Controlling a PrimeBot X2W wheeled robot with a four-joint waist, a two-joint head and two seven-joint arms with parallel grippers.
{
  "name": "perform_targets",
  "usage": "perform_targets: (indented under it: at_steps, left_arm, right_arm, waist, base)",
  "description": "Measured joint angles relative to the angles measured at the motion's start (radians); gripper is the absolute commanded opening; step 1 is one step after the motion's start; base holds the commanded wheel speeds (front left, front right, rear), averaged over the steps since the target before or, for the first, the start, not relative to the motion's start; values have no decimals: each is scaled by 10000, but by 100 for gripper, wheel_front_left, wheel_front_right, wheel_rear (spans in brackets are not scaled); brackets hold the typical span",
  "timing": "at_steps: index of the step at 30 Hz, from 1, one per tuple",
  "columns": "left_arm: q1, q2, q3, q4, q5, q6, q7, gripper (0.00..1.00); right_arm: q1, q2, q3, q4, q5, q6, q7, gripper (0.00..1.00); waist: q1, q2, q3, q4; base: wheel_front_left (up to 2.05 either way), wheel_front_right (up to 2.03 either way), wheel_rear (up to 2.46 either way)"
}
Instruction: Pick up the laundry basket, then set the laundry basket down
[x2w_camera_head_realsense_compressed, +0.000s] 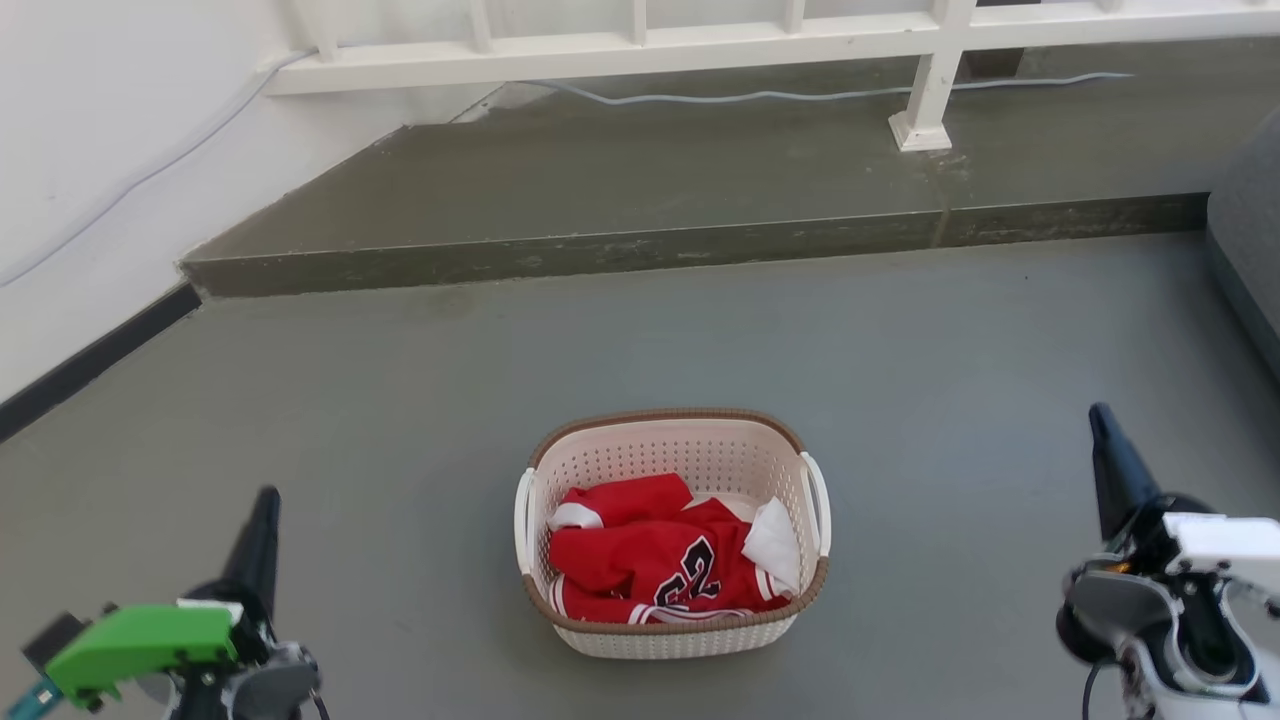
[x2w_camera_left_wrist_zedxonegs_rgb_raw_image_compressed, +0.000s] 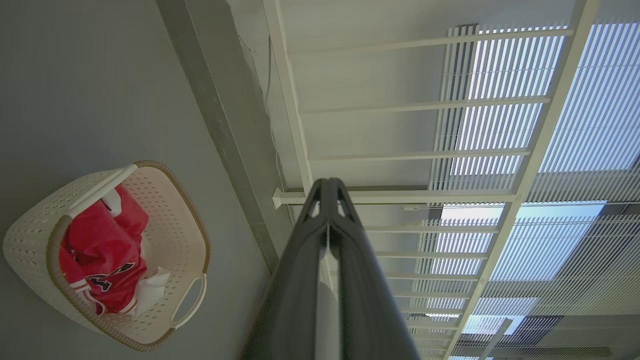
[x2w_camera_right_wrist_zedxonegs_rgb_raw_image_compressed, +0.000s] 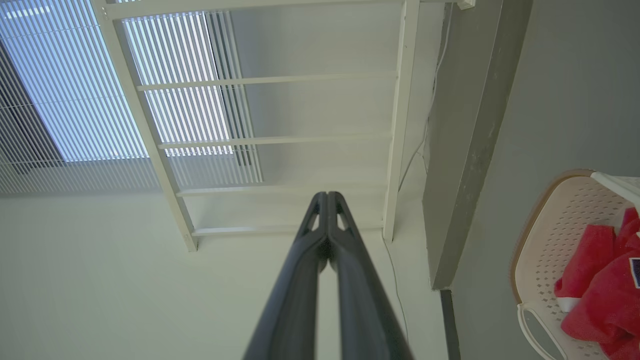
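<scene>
The laundry basket (x2w_camera_head_realsense_compressed: 690, 450) stands on the grey floor in the middle of the head view, cream-white and perforated with a brown rim and a white handle on each side. A red jersey (x2w_camera_head_realsense_compressed: 650, 560) and a white cloth lie inside it. My left gripper (x2w_camera_head_realsense_compressed: 266, 500) points up at the lower left, well left of the basket, fingertips together with nothing between them. My right gripper (x2w_camera_head_realsense_compressed: 1100, 415) points up at the lower right, well clear of the basket, also shut and holding nothing. The left wrist view shows the basket (x2w_camera_left_wrist_zedxonegs_rgb_raw_image_compressed: 30, 250) off to one side of the left gripper (x2w_camera_left_wrist_zedxonegs_rgb_raw_image_compressed: 327, 182); the right wrist view shows the basket (x2w_camera_right_wrist_zedxonegs_rgb_raw_image_compressed: 560, 220) beside the right gripper (x2w_camera_right_wrist_zedxonegs_rgb_raw_image_compressed: 326, 195).
A raised concrete step (x2w_camera_head_realsense_compressed: 700, 250) runs across behind the basket, with a white railing (x2w_camera_head_realsense_compressed: 930, 90) and a cable on top. A white wall (x2w_camera_head_realsense_compressed: 90, 180) closes the left side. A grey upholstered edge (x2w_camera_head_realsense_compressed: 1250, 250) stands at the far right. Open floor surrounds the basket.
</scene>
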Motion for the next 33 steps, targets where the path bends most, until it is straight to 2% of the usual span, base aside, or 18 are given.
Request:
perform_targets:
  at_steps: [1,2,20,33]
  left_arm:
    - [35,-29,-8,86,2,4,2,0]
    - [123,-77,-23,188,2,4,2,100]
    - [316,-161,-150,155,157,10,-211,100]
    - [164,228,-545,-173,1488,10,-838,100]
  right_arm:
    - [49,23,0,73,-2,0,0,0]
    - [142,79,4,192,-2,-8,0,100]
    - [412,61,56,178,-401,-10,-389,100]
    - [379,-303,322,71,-1651,-10,-872,100]
  waist:
    - [0,0,0,0]
    - [0,0,1,0]
    - [0,0,-1,-6]
    - [0,0,-13,1]
  base:
    - [0,0,0]
    - [0,0,0]
    - [0,0,0]
    - [0,0,0]
